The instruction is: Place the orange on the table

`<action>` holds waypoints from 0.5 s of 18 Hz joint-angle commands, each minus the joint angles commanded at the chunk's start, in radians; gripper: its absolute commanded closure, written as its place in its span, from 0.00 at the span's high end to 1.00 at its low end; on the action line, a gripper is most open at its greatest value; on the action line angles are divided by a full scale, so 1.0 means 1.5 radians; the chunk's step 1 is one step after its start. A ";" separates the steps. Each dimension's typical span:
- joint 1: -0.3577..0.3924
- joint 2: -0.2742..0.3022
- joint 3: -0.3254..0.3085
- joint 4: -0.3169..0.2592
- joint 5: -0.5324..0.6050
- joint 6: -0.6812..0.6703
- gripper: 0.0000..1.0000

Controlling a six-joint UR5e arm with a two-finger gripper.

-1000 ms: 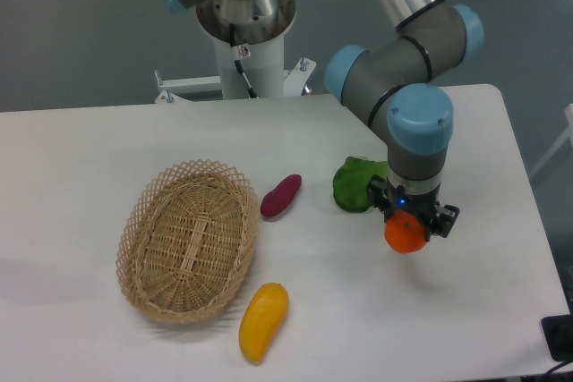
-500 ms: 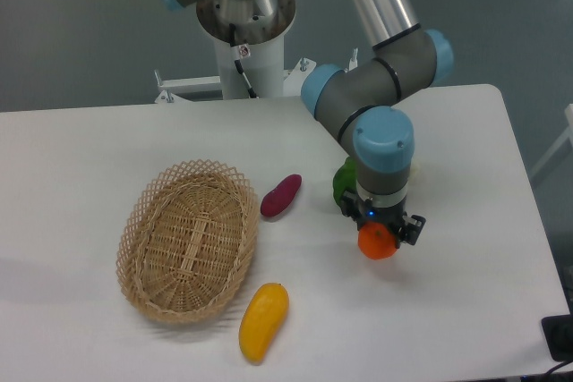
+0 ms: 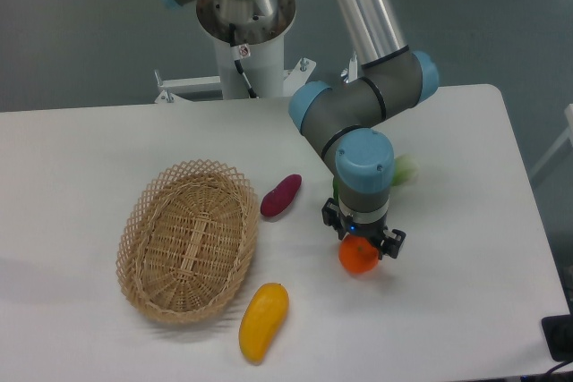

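Observation:
The orange (image 3: 358, 258) is a small round bright orange fruit held between the fingers of my gripper (image 3: 360, 248), right of the table's middle. The gripper points straight down and is shut on it. The orange hangs just over the white table (image 3: 466, 310); I cannot tell whether it touches the surface. The arm's wrist hides the top of the fruit.
An oval wicker basket (image 3: 189, 241) stands at the left. A purple oblong vegetable (image 3: 281, 195) lies beside its far right rim. A yellow-orange mango-like fruit (image 3: 263, 320) lies near the front. A green leafy vegetable (image 3: 405, 170) sits behind the wrist, mostly hidden.
The gripper has carried the orange to the left and slightly toward the front, from near the right side to right of the table's middle. The green vegetable is now mostly covered by the arm.

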 joint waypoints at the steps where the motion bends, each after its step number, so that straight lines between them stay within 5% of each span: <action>1: 0.000 0.000 0.005 0.000 0.001 -0.001 1.00; 9: 0.034 0.015 0.051 -0.022 -0.006 0.006 1.00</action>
